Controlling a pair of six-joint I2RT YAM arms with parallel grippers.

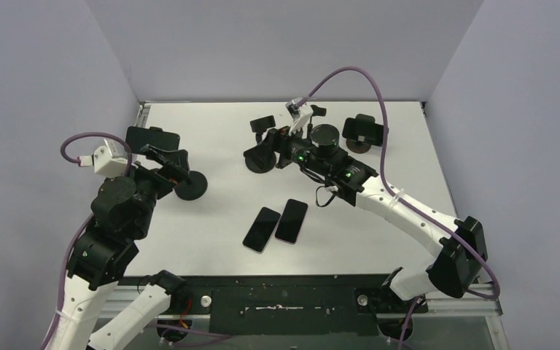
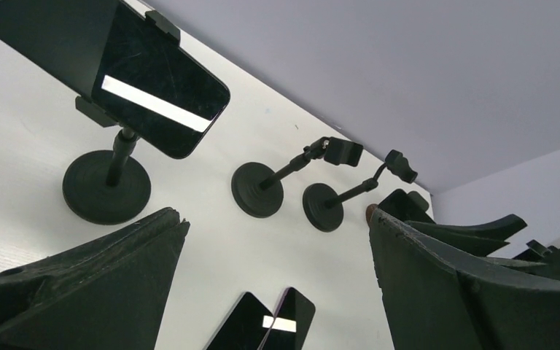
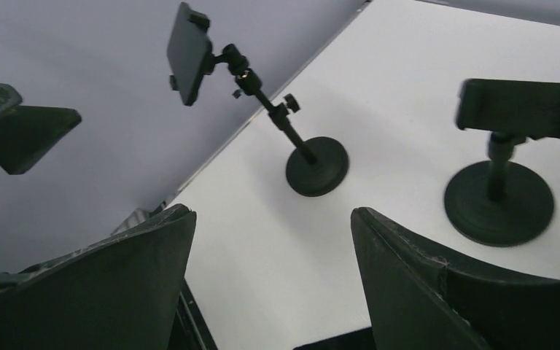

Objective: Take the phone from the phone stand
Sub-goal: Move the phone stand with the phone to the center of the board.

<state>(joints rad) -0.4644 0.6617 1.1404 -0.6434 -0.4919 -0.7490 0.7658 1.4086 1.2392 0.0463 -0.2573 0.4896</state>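
Overhead and wrist views of a two-arm robot working at a white table (image 1: pixel 211 124). The left gripper (image 2: pixel 277 217) has its fingers spread as wide as they go, with nothing between them. The phone (image 2: pixel 127 76) sits just ahead of that gripper, up and to the left of its fingertips, and does not appear to be touched yet. It lies landscape and tilted back on the phone stand (image 2: pixel 106 186), pinched by clips on its upper and lower long edges, which is what keeps it aloft on the short stem. The wide spread probably prepares the fingers to span the phone's body. The right gripper (image 3: pixel 270 215) also has its fingers apart and grips nothing; it is among the stands at mid-table, well to the right of the left gripper, moving quickly. Four phones show in all: the clamped one, another on the stand beyond the right gripper, plus a black phone (image 1: pixel 262 229) and a reddish-edged phone (image 1: pixel 292 220) lying flat side by side, below and between the two grippers, likely the set-down spot. Four stands show: the loaded one, a nearer empty stand (image 2: pixel 259 191) and a farther empty stand (image 2: pixel 324 208) ahead of the left fingers, and a fourth stand (image 1: pixel 364 131) beyond the right gripper, which is loaded too.
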